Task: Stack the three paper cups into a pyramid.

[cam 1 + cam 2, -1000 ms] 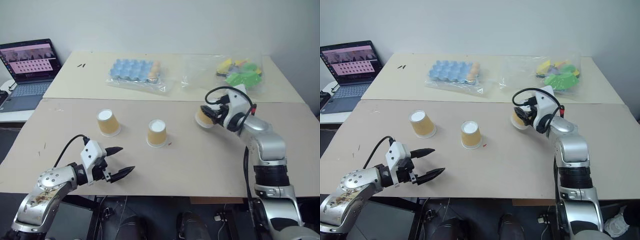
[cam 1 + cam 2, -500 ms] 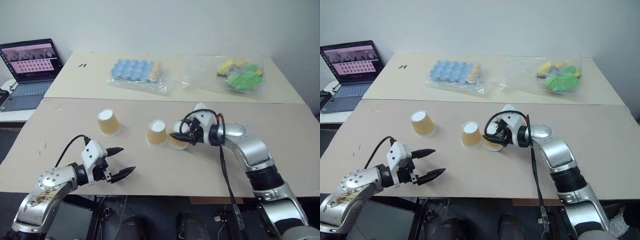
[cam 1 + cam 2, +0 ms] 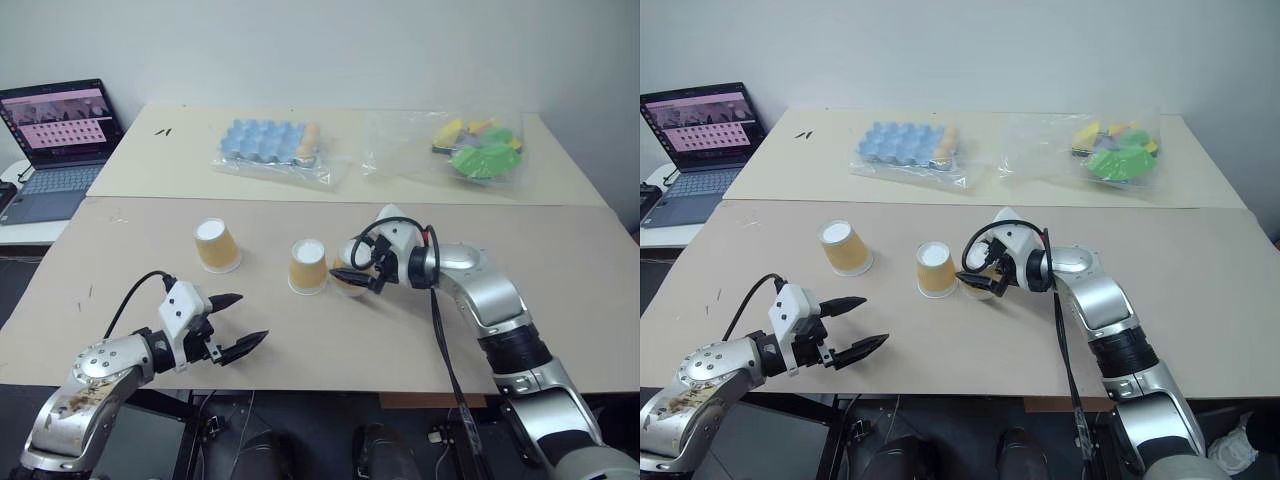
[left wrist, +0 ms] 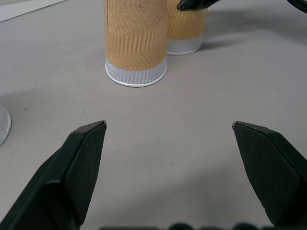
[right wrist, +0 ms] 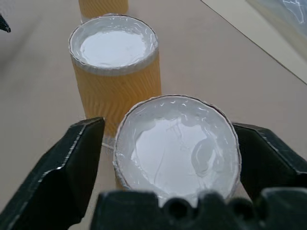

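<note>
Right wrist view: plain unlabelled paper cups (image 5: 176, 146), no readable writing.

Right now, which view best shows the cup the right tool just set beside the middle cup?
The right wrist view: the cup sits base-up between the open right tool's fingers. The eye views show it partly hidden; the left wrist view catches its lower part.

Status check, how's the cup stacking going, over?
Left gripper open, idle near the table edge. Right gripper open around second cup, set beside middle cup. Third cup apart, not stacked. Nothing in the way.
</note>
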### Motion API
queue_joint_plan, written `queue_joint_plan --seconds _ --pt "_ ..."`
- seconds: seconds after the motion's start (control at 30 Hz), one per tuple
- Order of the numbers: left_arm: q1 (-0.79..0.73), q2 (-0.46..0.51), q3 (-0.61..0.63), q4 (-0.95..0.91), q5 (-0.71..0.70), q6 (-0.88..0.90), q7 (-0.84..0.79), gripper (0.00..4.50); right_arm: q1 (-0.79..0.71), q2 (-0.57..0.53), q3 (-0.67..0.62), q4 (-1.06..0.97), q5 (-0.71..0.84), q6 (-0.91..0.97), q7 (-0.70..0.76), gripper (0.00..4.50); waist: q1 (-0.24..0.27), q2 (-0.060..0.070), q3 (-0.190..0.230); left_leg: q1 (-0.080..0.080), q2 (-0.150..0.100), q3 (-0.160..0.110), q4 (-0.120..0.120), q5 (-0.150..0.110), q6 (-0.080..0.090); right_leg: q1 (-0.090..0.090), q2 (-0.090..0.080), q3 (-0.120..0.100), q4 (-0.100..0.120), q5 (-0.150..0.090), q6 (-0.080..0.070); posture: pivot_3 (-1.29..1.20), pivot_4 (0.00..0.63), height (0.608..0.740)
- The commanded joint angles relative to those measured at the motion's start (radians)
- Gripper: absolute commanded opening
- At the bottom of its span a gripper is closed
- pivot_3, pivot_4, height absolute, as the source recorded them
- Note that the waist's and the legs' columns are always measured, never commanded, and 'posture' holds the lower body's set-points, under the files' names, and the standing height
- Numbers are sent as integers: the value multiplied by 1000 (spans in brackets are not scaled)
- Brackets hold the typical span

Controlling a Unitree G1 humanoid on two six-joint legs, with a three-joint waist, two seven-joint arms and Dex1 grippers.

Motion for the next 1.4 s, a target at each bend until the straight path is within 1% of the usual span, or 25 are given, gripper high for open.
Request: queue_joint_plan --seconds 0.03,0.17,0.23,0.33,0.43,0.53,0.7,0.9,0.93,1.03,1.13,1.23,1.4 --pt "12 -10 36 -45 3 -7 29 4500 -2 -38 -102 -127 93 35 36 4457 2 0 0 -1 0 0 0 0 0 0 0 0 0 0 0 0 150 735" --pt "33 -60 93 -44 23 -27 125 4500 -14 -99 -232 -197 207 103 57 4457 8 0 0 -2 0 -1 0 0 0 0 0 -1 -1 0 0 0 150 735" --pt "35 -107 145 -13 69 -55 216 4500 -32 -145 -297 -223 257 145 60 4457 8 0 0 -2 0 -1 0 0 0 0 0 -1 -1 0 0 0 150 735" --pt "39 -136 189 23 116 -77 279 4500 -20 -214 -308 -260 262 157 77 4457 6 0 0 -1 0 -2 0 0 1 0 -1 -1 -1 0 0 0 150 735" --pt "7 -139 220 88 135 -85 311 4500 7 -268 -303 -287 257 157 95 4457 3 0 0 -1 0 -1 0 0 1 0 -1 -1 -1 0 0 0 150 735" --pt "-72 -124 193 177 161 -108 300 4500 33 -284 -293 -300 246 152 86 4457 5 -1 0 -1 0 -1 0 0 1 0 -1 -1 -1 0 0 0 150 735" --pt "-226 -107 114 355 205 -162 233 4500 57 -282 -295 -330 249 159 59 4457 15 -1 0 -2 -1 -1 1 0 1 0 -1 -3 -1 0 0 0 150 735" --pt "-396 -112 34 569 247 -251 154 4500 76 -293 -320 -360 260 175 31 4457 13 -1 0 -3 -1 -1 1 0 1 0 -1 -3 -2 0 0 0 150 735" --pt "-458 -120 17 642 261 -282 142 4500 85 -297 -326 -371 261 180 25 4457 13 -1 0 -3 -2 -1 1 0 1 0 -1 -3 -1 0 0 0 150 735" --pt "-585 -136 -8 783 286 -344 128 4500 104 -305 -340 -391 266 192 11 4457 16 -2 0 -4 -2 0 3 0 1 0 -1 -4 -1 0 0 0 150 735" --pt "-657 -146 -21 837 289 -364 107 4500 116 -310 -345 -401 274 195 0 4457 16 -3 0 -5 -2 -1 3 0 2 0 -1 -5 -2 0 0 0 150 735" --pt "-695 -163 -21 860 273 -354 88 4500 120 -314 -346 -402 276 196 -5 4457 10 -3 0 -5 -2 -1 3 -1 2 0 0 -5 0 0 1 0 150 735" --pt "-706 -174 -16 866 272 -349 78 4500 123 -323 -347 -399 280 192 -10 4457 3 -3 0 -5 -2 -1 2 -1 2 0 0 -5 0 0 1 0 150 735"
